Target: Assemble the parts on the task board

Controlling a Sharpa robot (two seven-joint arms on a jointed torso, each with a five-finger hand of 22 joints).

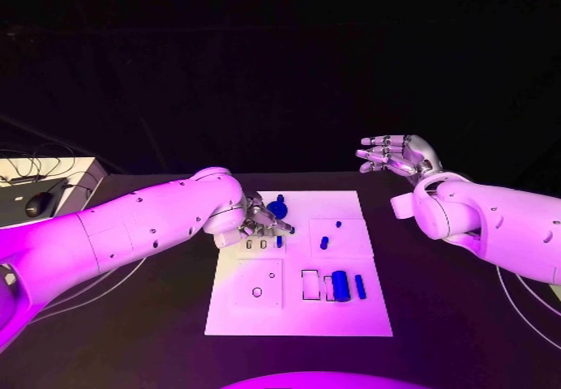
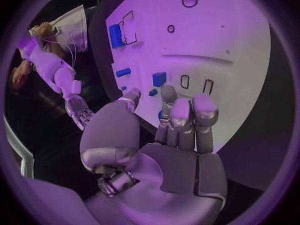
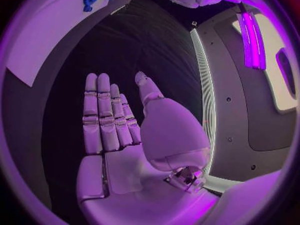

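White board [image 1: 299, 312] nearest: several blue parts [image 1: 340, 285] lie loose (assembly looks early). Left hand [image 1: 255, 224] over board, grasp unclear. Right hand [image 1: 397, 155] spread, empty, off bench.

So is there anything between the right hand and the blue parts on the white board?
Nothing visible. The right hand hangs open above bare black table beyond the task board's far right corner, and no object lies between it and the nearest blue parts. The left hand works the board's opposite side.

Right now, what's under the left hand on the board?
Under the left hand: task board, a blue part and two slot outlines ahead of its fingers. A blue piece behind them is mostly hidden.
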